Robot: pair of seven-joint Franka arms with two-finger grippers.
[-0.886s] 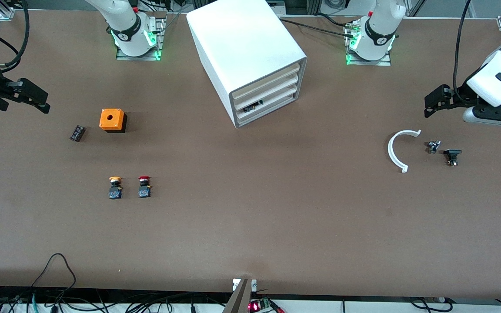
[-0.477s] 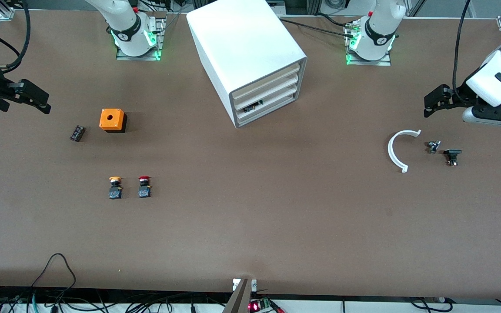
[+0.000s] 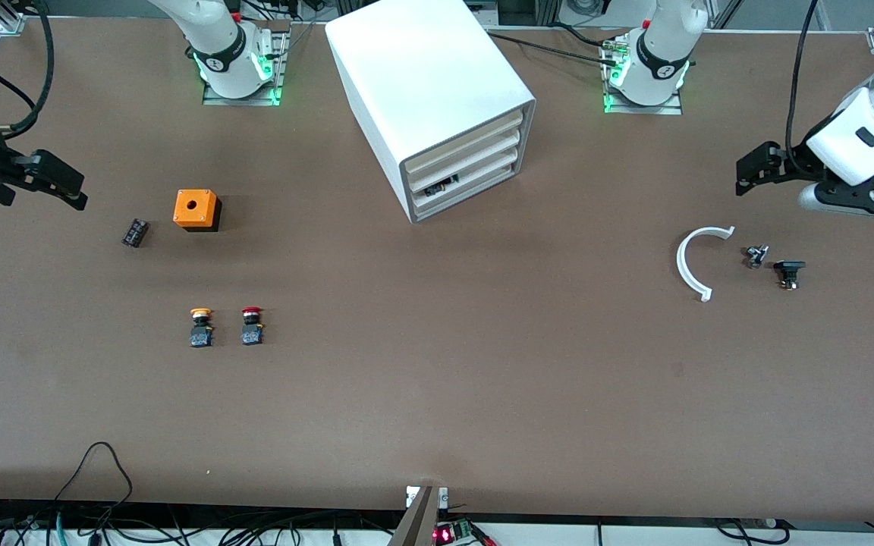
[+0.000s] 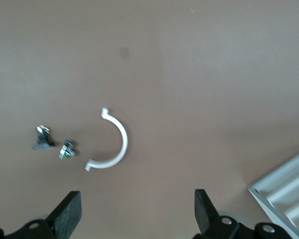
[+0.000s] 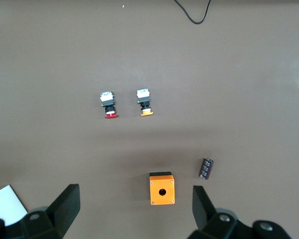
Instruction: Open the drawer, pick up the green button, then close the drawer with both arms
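The white cabinet (image 3: 437, 98) stands mid-table near the bases, and its stacked drawers (image 3: 475, 155) all sit pushed in. A small dark gap (image 3: 443, 184) shows at one lower drawer front. The button is hidden. My left gripper (image 3: 745, 174) hangs open and empty over the left arm's end of the table. In the left wrist view a white half ring and two small parts show, with a cabinet corner (image 4: 284, 191) at the edge. My right gripper (image 3: 73, 189) hangs open and empty at the right arm's end. In the right wrist view it (image 5: 134, 206) frames an orange box (image 5: 162, 188).
The orange box (image 3: 196, 209) and a small black part (image 3: 134, 232) lie toward the right arm's end. An orange-capped button (image 3: 201, 327) and a red-capped button (image 3: 252, 326) lie nearer the front camera. A white half ring (image 3: 695, 262) and two small parts (image 3: 756, 255) (image 3: 788, 273) lie under the left arm.
The left gripper and wrist have shifted slightly toward the bases. The right gripper has drifted a little the other way. Both stay open and nothing on the table has moved.
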